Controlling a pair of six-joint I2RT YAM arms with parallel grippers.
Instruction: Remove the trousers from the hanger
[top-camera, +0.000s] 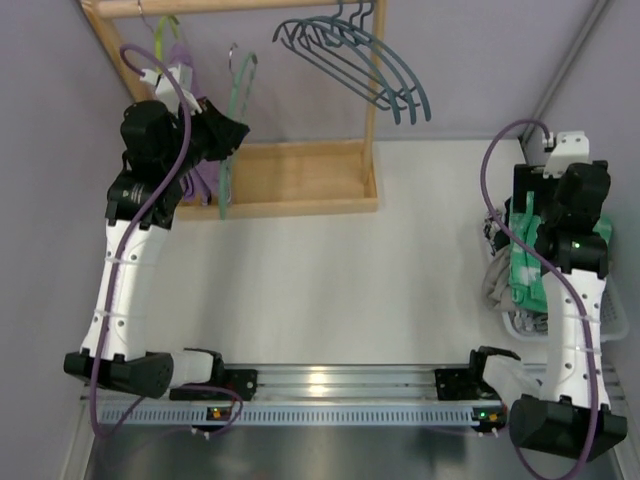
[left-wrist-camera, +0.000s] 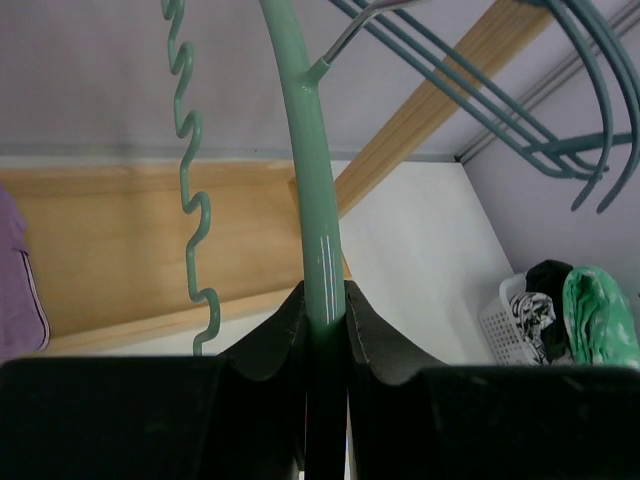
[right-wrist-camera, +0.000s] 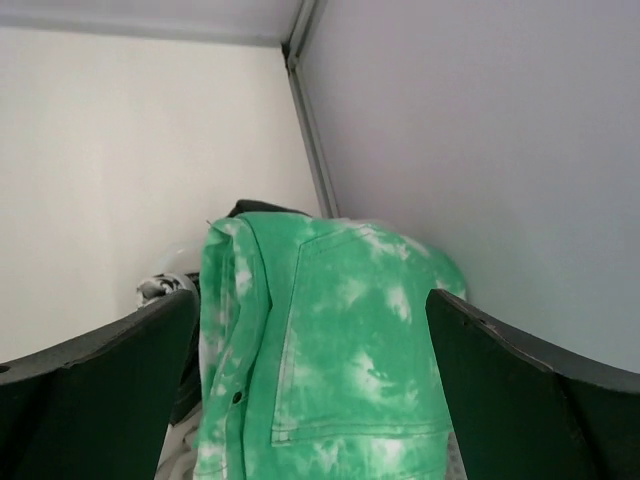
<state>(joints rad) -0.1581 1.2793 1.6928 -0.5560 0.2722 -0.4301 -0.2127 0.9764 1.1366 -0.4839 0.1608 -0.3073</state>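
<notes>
The left gripper (left-wrist-camera: 325, 300) is clenching the slim rod of the mint-green hanger (left-wrist-camera: 315, 200), its hook free of the wooden rack (top-camera: 300, 175). The lilac trousers (left-wrist-camera: 14, 270) are hanging just beside it, showing only as a sliver at the frame edge. A sideways or downward tug here is likely risking the hook slipping off the rail, or the hanger swinging into the blue-grey hangers (top-camera: 370, 60) crowding the rail. The smooth rod could also be sliding or twisting between the pads, since only a narrow strip is being pinched. The right gripper (right-wrist-camera: 310, 300) is hovering with its fingers spread wide and gripping nothing. The mint-green trousers (right-wrist-camera: 340, 340) are lying below it on top of the laundry in the white basket (left-wrist-camera: 495, 320). Piled that high, they may be sliding over the rim. In the overhead view the left arm is covering the lilac garment, so how it is clipped or draped on its hanger cannot be told. The right arm is likewise hiding most of the basket.
</notes>
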